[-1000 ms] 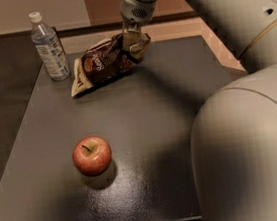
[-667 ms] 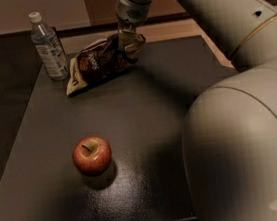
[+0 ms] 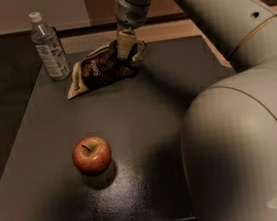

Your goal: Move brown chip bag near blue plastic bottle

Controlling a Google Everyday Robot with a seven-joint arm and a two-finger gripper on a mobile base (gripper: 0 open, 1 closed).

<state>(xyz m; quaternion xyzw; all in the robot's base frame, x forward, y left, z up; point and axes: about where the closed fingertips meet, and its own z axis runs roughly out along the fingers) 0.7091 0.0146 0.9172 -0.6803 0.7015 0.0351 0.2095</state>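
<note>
Dark and matte, the surface (image 3: 148, 106) spreads out in front of me, with a tan strip of background showing past its far edge. My hand (image 3: 126, 46) is down near that far edge, roughly midway along it, open wide at the right end of the brown chip bag (image 3: 98, 69). That end is between my fingers and sits higher than the rest. From there the bag slopes down to the left, and its cream-coloured left end rests on the surface.

Over by the far left corner the blue plastic bottle (image 3: 49, 47) stands upright with its white cap on. It is just beside the bag's left end, and I can see a thin gap of bare surface between them, so they are not touching.

A red apple (image 3: 91, 155) sits stem up toward the near edge, left of the middle and well apart from both bag and bottle. My arm (image 3: 217, 17) reaches in from the right, and its pale bulk hides the near right corner.
</note>
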